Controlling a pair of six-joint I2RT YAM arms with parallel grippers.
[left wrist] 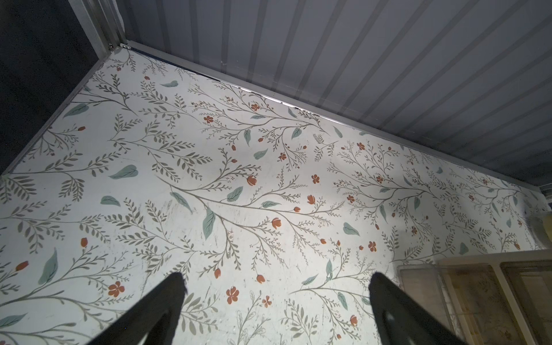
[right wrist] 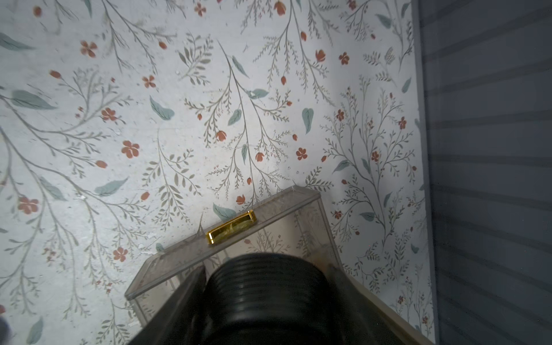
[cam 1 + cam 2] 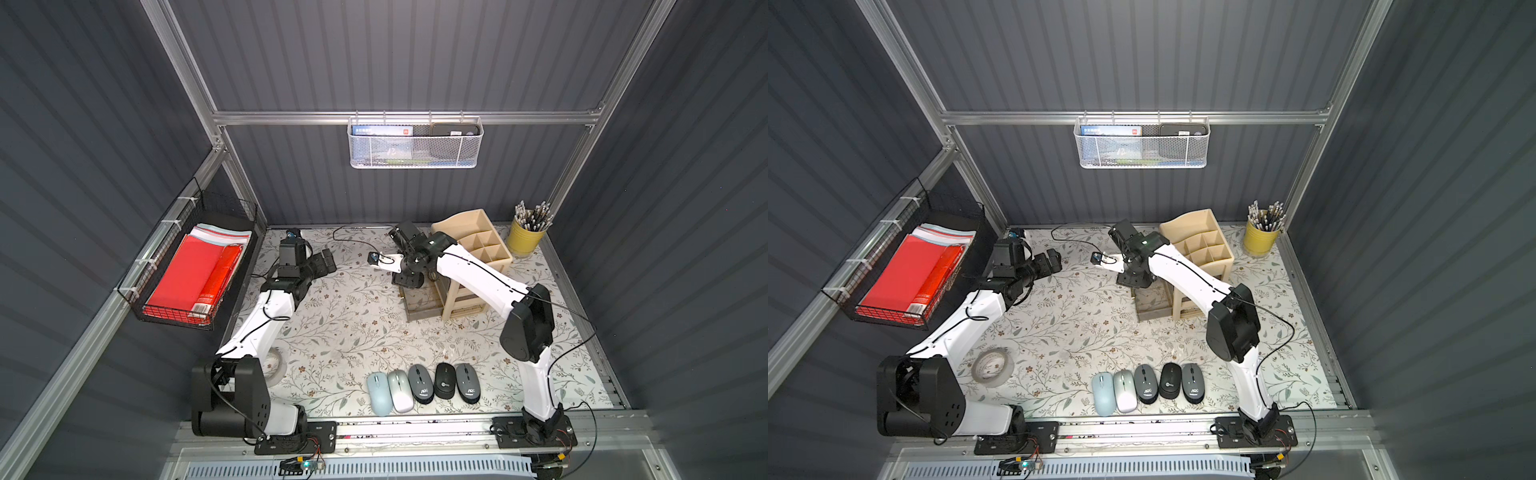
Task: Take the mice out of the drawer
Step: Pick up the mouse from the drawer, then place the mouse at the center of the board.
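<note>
Five mice lie in a row at the table's front edge: pale blue (image 3: 379,392), silver (image 3: 400,390), dark grey (image 3: 420,383), black (image 3: 444,380), dark grey (image 3: 467,382). The clear drawer (image 3: 419,307) with a gold handle (image 2: 231,227) stands pulled out of the wooden organizer. My right gripper (image 3: 409,280) hangs over that drawer, shut on a black mouse (image 2: 265,286) that fills the space between its fingers (image 2: 191,286). The mouse is clear of the drawer floor. My left gripper (image 1: 276,283) is open above bare table at the back left.
The wooden organizer (image 3: 473,245) stands at the back right beside a yellow cup of pencils (image 3: 525,239). A tape roll (image 3: 992,365) lies near the left arm. A wire basket of red folders (image 3: 195,274) hangs on the left wall, a white mesh basket (image 3: 415,143) on the back wall.
</note>
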